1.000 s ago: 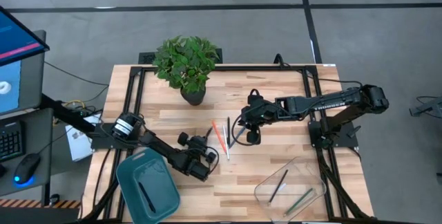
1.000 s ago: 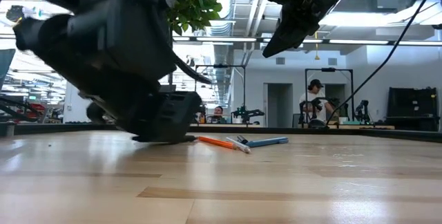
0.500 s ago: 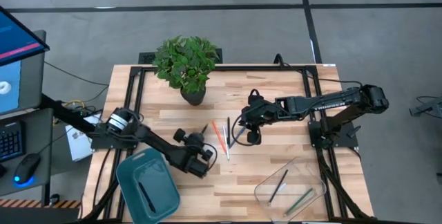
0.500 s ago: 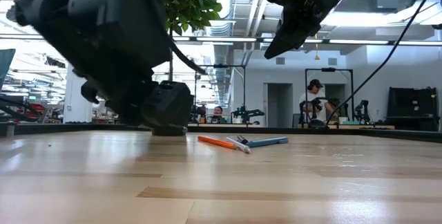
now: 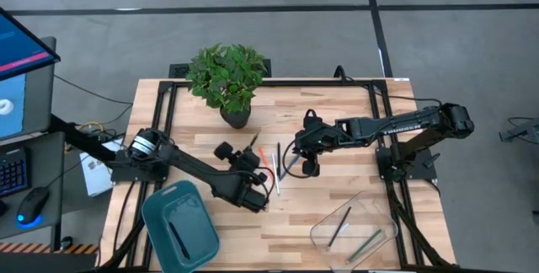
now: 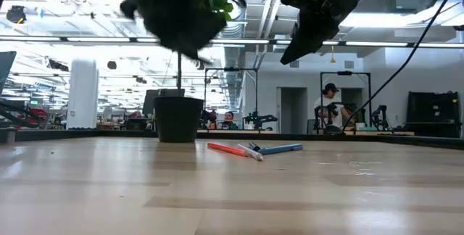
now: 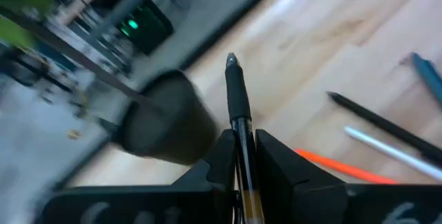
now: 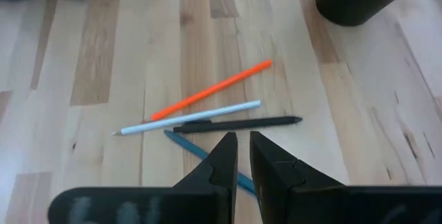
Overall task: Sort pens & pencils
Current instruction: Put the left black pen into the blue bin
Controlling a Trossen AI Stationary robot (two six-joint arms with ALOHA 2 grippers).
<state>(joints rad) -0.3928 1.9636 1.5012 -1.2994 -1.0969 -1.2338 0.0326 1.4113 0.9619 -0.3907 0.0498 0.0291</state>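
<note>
From above, the left end effector lifts a black pen for sorting. Its wrist view shows fingers clenched on that pen. The right end effector hovers empty, nearly closed, over pens on the bench.

Two matte-black jointed arms; left arm bears a silver-ringed joint, right arm trails what looks like thin black cable
</note>
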